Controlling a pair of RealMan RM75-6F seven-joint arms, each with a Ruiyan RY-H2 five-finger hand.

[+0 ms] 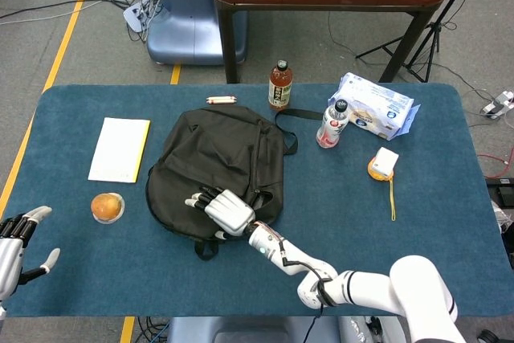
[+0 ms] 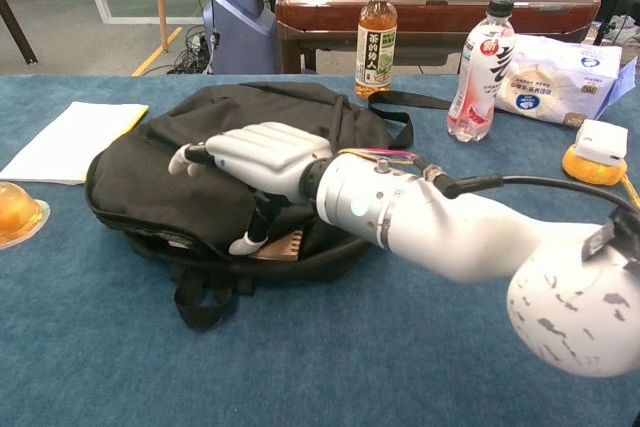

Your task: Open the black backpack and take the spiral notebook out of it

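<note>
Two hands on my screens. My right hand (image 2: 255, 152) lies across the near part of the black backpack (image 1: 217, 168), fingers (image 2: 200, 157) stretched over the top flap, thumb (image 2: 250, 237) hanging down in front of the bag's open near edge. It rests on the fabric; whether it pinches any of it, I cannot tell. In the head view that same right hand (image 1: 222, 209) sits on the bag's near right corner, forearm running back toward me.

My left hand (image 1: 18, 242) is well apart, at the table's near left corner, fingers spread, holding nothing.

Inside the gap under the flap I see the spiral notebook (image 2: 283, 245): only a brownish corner with the wire coil along its edge, lying flat in the pack and poking toward the opening. It sits just below my right hand, right beside the thumb. The rest of it is hidden by the flap.

The backpack lies flat in the middle of the blue table (image 1: 385, 263), a strap loop (image 2: 200, 302) trailing toward me and another strap (image 1: 291, 128) curling out toward the far bottles.

Further out: a white notepad (image 1: 120, 149) to the left, an orange in wrap (image 1: 107, 206) near it, a brown tea bottle (image 1: 279, 86), a pink-labelled bottle (image 1: 332, 124), a pack of wipes (image 1: 377, 106) and a tape measure (image 1: 383, 165) on the right.
</note>
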